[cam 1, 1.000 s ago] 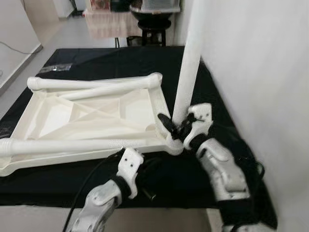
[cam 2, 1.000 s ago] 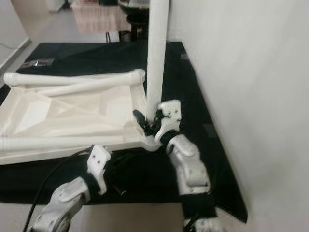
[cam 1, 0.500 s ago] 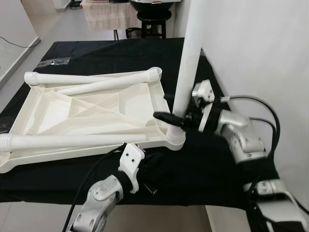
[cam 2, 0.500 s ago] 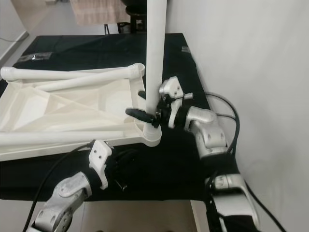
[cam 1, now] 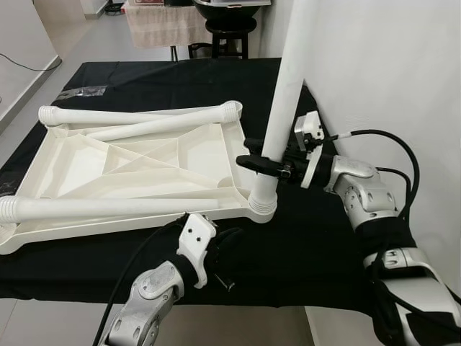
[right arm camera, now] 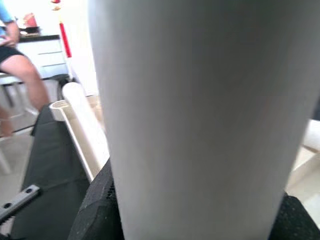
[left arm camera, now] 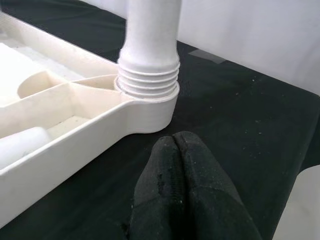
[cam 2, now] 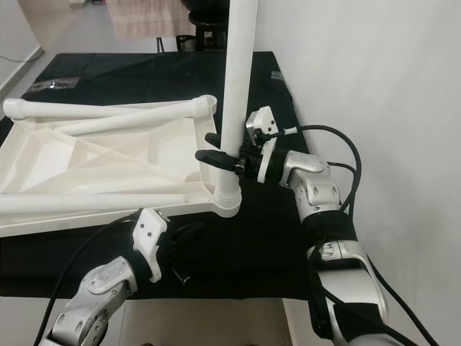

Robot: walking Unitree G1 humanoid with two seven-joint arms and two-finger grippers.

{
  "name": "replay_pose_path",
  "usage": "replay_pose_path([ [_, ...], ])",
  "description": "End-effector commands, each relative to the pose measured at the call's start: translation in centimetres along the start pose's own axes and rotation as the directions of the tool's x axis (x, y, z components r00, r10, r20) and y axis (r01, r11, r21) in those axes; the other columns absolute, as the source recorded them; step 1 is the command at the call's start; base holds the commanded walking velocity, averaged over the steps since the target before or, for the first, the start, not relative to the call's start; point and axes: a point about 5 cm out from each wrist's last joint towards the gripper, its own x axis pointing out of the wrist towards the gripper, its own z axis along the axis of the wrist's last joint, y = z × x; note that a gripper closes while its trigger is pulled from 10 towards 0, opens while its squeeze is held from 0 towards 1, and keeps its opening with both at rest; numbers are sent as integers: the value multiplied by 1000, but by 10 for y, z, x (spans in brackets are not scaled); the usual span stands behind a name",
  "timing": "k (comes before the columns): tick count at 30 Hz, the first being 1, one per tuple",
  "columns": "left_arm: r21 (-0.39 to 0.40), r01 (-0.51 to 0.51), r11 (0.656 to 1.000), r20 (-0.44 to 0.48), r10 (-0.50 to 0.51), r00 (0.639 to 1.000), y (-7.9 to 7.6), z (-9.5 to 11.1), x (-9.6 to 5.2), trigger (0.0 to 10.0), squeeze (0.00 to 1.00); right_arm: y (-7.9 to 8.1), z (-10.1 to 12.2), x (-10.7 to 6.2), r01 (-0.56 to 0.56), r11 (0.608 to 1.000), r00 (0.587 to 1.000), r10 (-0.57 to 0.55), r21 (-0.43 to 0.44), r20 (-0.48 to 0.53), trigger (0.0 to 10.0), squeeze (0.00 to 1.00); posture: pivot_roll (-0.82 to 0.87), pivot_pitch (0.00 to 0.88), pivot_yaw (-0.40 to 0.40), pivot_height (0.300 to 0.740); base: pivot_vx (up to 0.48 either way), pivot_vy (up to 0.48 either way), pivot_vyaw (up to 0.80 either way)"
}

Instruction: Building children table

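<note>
Right claw [cam 1: 268, 163] has its black fingers clamped around the upright white table leg [cam 1: 284, 94], just above the threaded foot seated in the corner socket of the upturned white tabletop [cam 1: 137, 169] lying on the black-draped bench [cam 1: 302, 245]. Two more legs lie along the tabletop's 12 and 6 o'clock edges; a fourth rests slantwise inside. Left claw [left arm camera: 172, 145], fingertips pressed together and holding nothing, hovers above the cloth just beside that socket. Its wrist view reveals the leg's screw threads; the right wrist view catches a seated person [right arm camera: 17, 70] beyond.
</note>
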Motion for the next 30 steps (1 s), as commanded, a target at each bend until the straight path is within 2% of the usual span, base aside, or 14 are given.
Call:
replay_pose_path([
  [1, -18, 0, 1000, -16, 0, 1000, -1, -4, -3, 10000, 0, 0, -22, -8, 135, 991, 987, -133, 11, -89, 0, 0, -8, 105, -9, 740, 0, 0, 0],
  [3, -19, 0, 1000, -16, -1, 1000, -1, -4, -3, 10000, 0, 2, -31, -8, 225, 974, 967, -223, 6, -121, 0, 0, -8, 105, -9, 740, 0, 0, 0],
  [5, -19, 1, 1000, -16, -2, 1000, -1, -4, -4, 10000, 0, 8, -53, -7, 540, 839, 821, -542, -61, -181, 0, 0, -8, 109, -9, 740, 0, 0, 0],
  [6, -19, 2, 1000, -16, -2, 1000, 0, -3, -5, 10000, 0, 18, -64, -11, 680, 734, 716, -665, -8, -211, 0, 0, -14, 116, -2, 740, 0, 0, 0],
  [7, -19, 2, 1000, -16, -2, 1000, 0, -3, -5, 10000, 0, 18, -64, -11, 680, 734, 716, -665, -8, -211, 0, 0, -14, 116, -2, 740, 0, 0, 0],
  [8, -19, 2, 1000, -16, -2, 1000, 0, -3, -5, 10000, 0, 25, -71, -15, 753, 657, 644, -726, 34, -242, 0, 0, -14, 116, -2, 740, 0, 0, 0],
  [11, -17, 1, 1000, -17, -2, 1000, 1, -3, -5, 10000, 0, 56, -76, 3, 671, 741, 728, -648, 34, -223, 0, 0, -26, 113, 12, 740, 0, 0, 0],
  [17, -8, -19, 1000, -16, 19, 1000, 2, -3, -5, 10000, 0, 45, -71, 15, 644, 765, 747, -627, 4, -218, 0, 0, 2, 106, 5, 740, 0, 0, 0],
  [18, -7, -29, 1000, -15, 29, 999, 2, -3, -6, 10000, 0, 43, -70, 16, 642, 766, 750, -626, 6, -213, 10000, 0, 5, 106, 3, 740, 0, 0, 0],
  [19, -3, -37, 999, -16, 37, 999, 2, -3, -6, 10000, 0, 41, -67, 18, 614, 788, 778, -597, 39, -195, 10000, 0, 15, 102, -1, 740, 0, 0, 0],
  [21, 2, -43, 999, -16, 43, 999, 3, -3, -6, 10000, 0, 39, -57, 21, 542, 838, 836, -530, 64, -145, 10000, 1000, 15, 102, -1, 740, 0, 0, 0],
  [26, -2, -34, 999, -18, 34, 999, 2, -5, -5, 10000, 0, 37, -33, 26, 382, 924, 924, -381, 29, -39, 10000, 1000, 9, 90, -1, 740, 0, 0, 0],
  [27, 2, -30, 1000, -19, 30, 999, 2, -5, -4, 10000, 0, 31, -23, 23, 357, 934, 934, -356, 22, -29, 10000, 0, 13, 81, -1, 740, 0, 0, 0],
  [30, 12, -34, 999, -17, 34, 999, 1, -5, -4, 10000, 0, 23, -14, 19, 278, 961, 961, -278, 7, -11, 10000, 0, 15, 77, -3, 740, 0, 0, 0],
])
